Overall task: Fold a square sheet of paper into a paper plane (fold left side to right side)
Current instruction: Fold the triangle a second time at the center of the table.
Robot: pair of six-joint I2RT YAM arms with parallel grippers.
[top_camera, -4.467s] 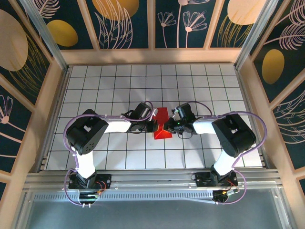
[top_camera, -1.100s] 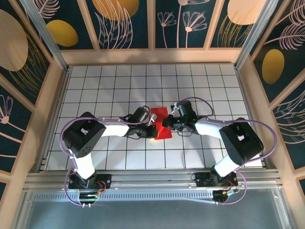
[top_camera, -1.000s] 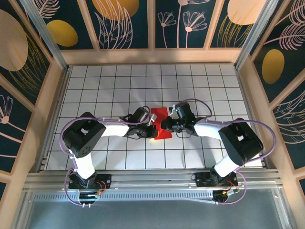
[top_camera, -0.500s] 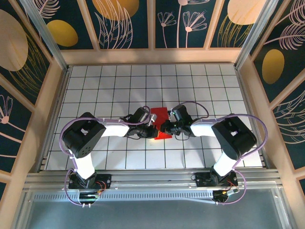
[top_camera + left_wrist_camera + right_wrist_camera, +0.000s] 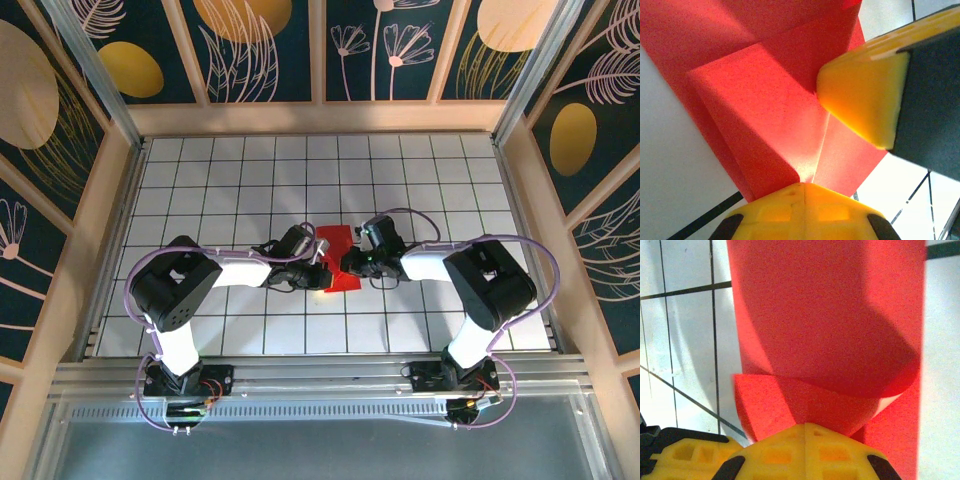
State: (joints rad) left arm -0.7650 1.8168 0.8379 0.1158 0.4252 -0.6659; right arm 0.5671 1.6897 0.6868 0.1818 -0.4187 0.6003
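The left gripper has moved toward the front over the red paper; the right gripper stays; both jaws are closed, seemingly pressing the crease flat.

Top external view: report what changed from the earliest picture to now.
The right gripper barely moved, staying over the red sheet of paper. The left gripper slid toward the front, and its arm's elbow swung slightly outward. Nothing was taken or let go. Both stayed shut, tips on the part-folded paper, which kept its place.
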